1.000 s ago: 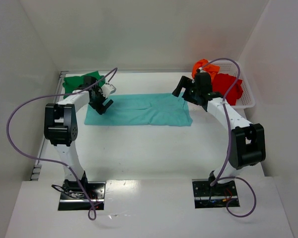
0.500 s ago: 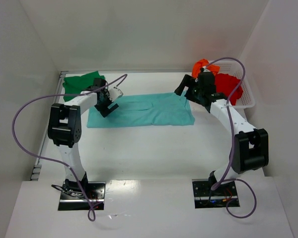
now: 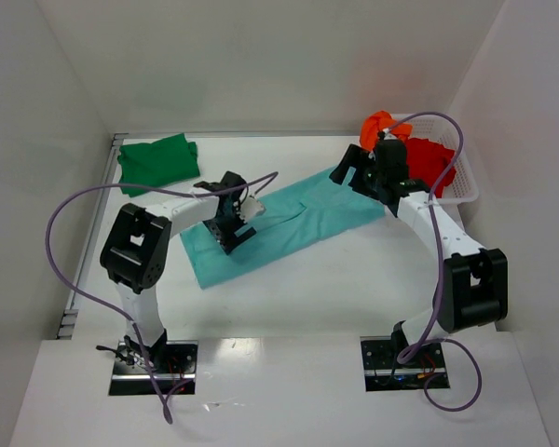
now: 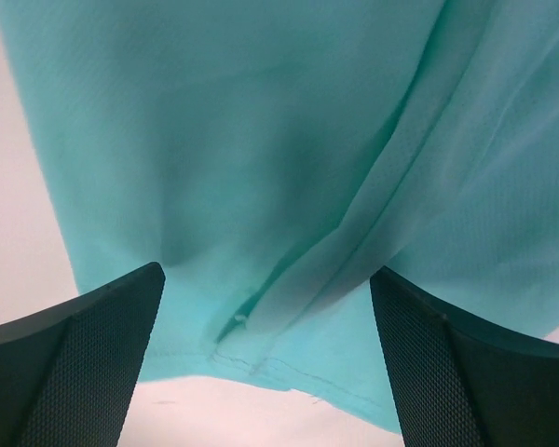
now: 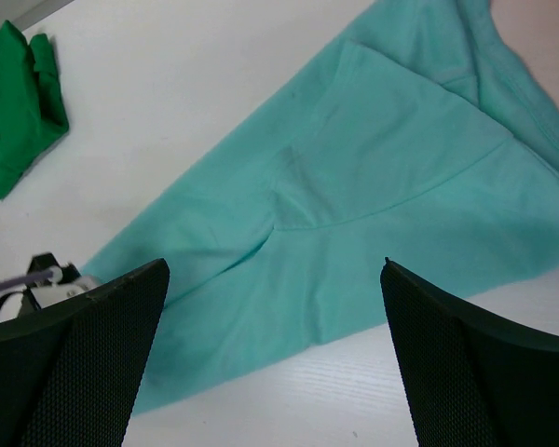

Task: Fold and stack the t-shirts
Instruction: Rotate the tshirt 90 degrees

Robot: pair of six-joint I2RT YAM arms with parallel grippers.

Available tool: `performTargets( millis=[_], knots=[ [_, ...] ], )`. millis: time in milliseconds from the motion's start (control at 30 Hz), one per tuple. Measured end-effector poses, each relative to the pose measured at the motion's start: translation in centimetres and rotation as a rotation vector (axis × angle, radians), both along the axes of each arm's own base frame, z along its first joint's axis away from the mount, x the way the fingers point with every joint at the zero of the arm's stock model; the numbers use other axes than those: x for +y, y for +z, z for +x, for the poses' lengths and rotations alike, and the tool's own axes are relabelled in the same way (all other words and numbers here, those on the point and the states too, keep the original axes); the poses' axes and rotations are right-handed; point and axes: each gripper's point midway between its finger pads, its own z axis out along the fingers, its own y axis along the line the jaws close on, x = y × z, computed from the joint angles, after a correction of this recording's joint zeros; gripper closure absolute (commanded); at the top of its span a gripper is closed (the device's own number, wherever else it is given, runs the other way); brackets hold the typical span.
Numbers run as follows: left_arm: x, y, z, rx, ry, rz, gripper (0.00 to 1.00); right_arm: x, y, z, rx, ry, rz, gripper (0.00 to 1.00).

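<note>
A light teal t-shirt (image 3: 303, 216) lies flat and slanted across the table, its low end at the left. My left gripper (image 3: 229, 237) is open just above its left part, with the shirt's hem (image 4: 289, 368) between the fingers. My right gripper (image 3: 347, 173) is open and empty above the shirt's far right end, looking down on it (image 5: 354, 186). A folded dark green t-shirt (image 3: 156, 160) lies at the back left and shows in the right wrist view (image 5: 14, 102). A bright orange t-shirt (image 3: 379, 122) and a red t-shirt (image 3: 427, 162) lie in the basket.
A white mesh basket (image 3: 463, 189) stands at the back right against the wall. White walls close in the table (image 3: 307, 289) on three sides. Purple cables loop from both arms. The left gripper's tip shows in the right wrist view (image 5: 48, 279).
The teal shirt has swung from lying straight across to slanted, its left end nearer to me. My left gripper moved right and nearer with it. My right gripper moved slightly right.
</note>
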Motion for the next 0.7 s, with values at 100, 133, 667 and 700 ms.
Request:
performTargets(
  millis=[100, 133, 667, 700],
  knots=[
    [-1.7, -0.5, -3.4, 0.083, -0.004, -0.028, 0.01, 0.0, -0.1, -0.1, 0.003, 0.003, -0.002, 0.0],
    [-2.4, -0.6, -4.4, 0.112, -0.004, -0.043, 0.01, 0.0, -0.1, -0.1, 0.003, 0.003, -0.003, 0.0],
    [-11.3, -0.2, -13.0, 0.258, 0.106, -0.243, 0.01, -0.5, -10.0, -1.1, 0.289, -0.01, -0.075, 0.0],
    [-11.4, -0.2, -13.3, 0.261, 0.122, -0.25, 0.01, -0.5, -10.4, -1.2, 0.298, -0.012, -0.082, 0.0]
  ],
)
